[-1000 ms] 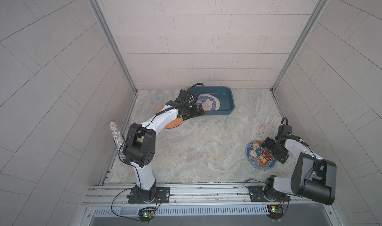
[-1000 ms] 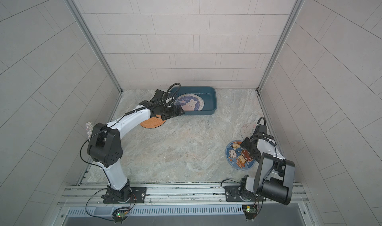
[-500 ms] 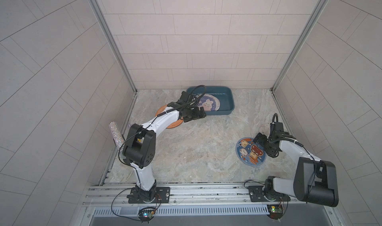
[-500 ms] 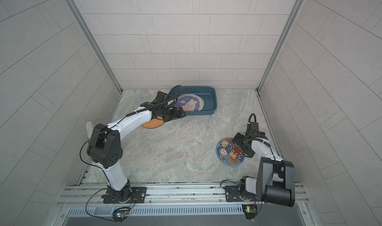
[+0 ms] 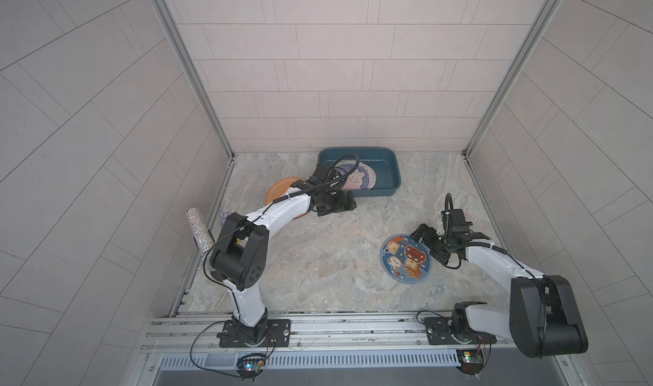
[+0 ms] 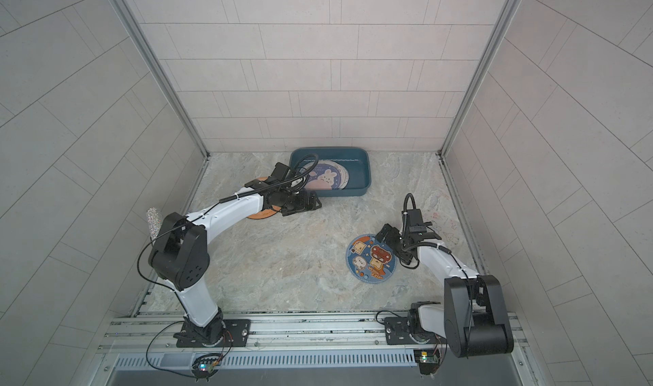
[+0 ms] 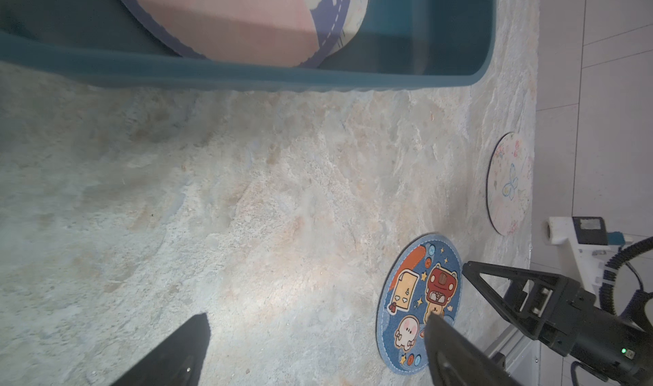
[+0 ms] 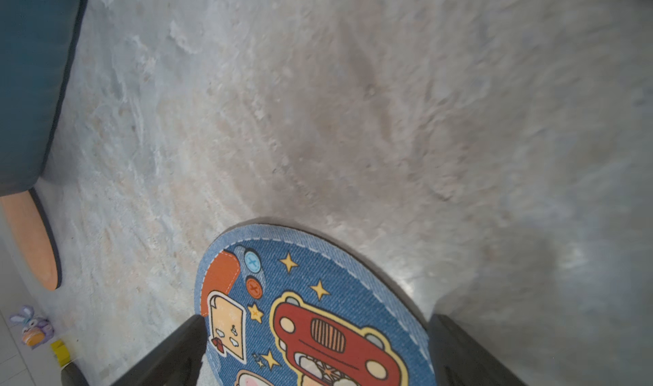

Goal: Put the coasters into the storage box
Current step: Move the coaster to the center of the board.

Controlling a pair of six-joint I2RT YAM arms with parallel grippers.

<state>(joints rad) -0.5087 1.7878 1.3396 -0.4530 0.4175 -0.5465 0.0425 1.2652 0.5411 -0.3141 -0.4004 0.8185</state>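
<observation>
The marbled floor (image 5: 318, 260) lies bare across the middle, from the blue coaster (image 5: 406, 258) up to the storage box (image 5: 396, 175), so a gripper could travel straight between them. The box's right half is open; coasters (image 5: 357, 179) fill its left. The left arm (image 5: 282, 208) lies over the orange coaster (image 5: 277, 190), and the left gripper (image 5: 348, 203) sits just before the box's front wall, closing off that corner. A pale coaster (image 7: 509, 183) lies close by the right wall (image 5: 530, 190).

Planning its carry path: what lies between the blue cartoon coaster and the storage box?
Nothing: only bare marbled tabletop separates the blue cartoon coaster from the storage box, shown in both top views and the left wrist view.
</observation>
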